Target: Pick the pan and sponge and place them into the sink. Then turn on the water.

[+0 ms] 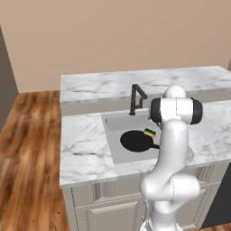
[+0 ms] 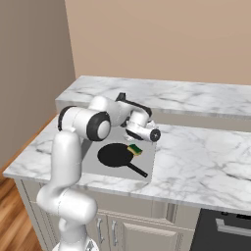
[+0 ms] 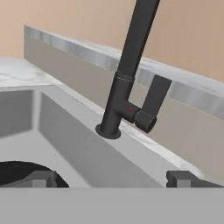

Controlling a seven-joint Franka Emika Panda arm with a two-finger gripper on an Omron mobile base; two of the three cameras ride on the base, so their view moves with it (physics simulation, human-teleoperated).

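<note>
The black pan [image 1: 136, 140] lies flat in the grey sink [image 1: 118, 122], its handle pointing to the front right. The yellow and green sponge [image 1: 150, 132] rests at the pan's far right rim, also inside the basin. From the right, the pan [image 2: 115, 155] and sponge [image 2: 135, 149] sit just below my hand. My gripper [image 3: 112, 178] is open with nothing between its fingertips [image 3: 43, 178]. It hovers low over the basin and faces the black faucet [image 3: 120, 96], whose side lever [image 3: 151, 105] angles up to the right. Water is out of view.
A raised marble ledge [image 1: 144, 83] runs behind the faucet [image 1: 135, 99], against the tan wall. White marble counter [image 1: 83, 144] lies on both sides of the sink. My own arm hides the basin's right side in the left base view.
</note>
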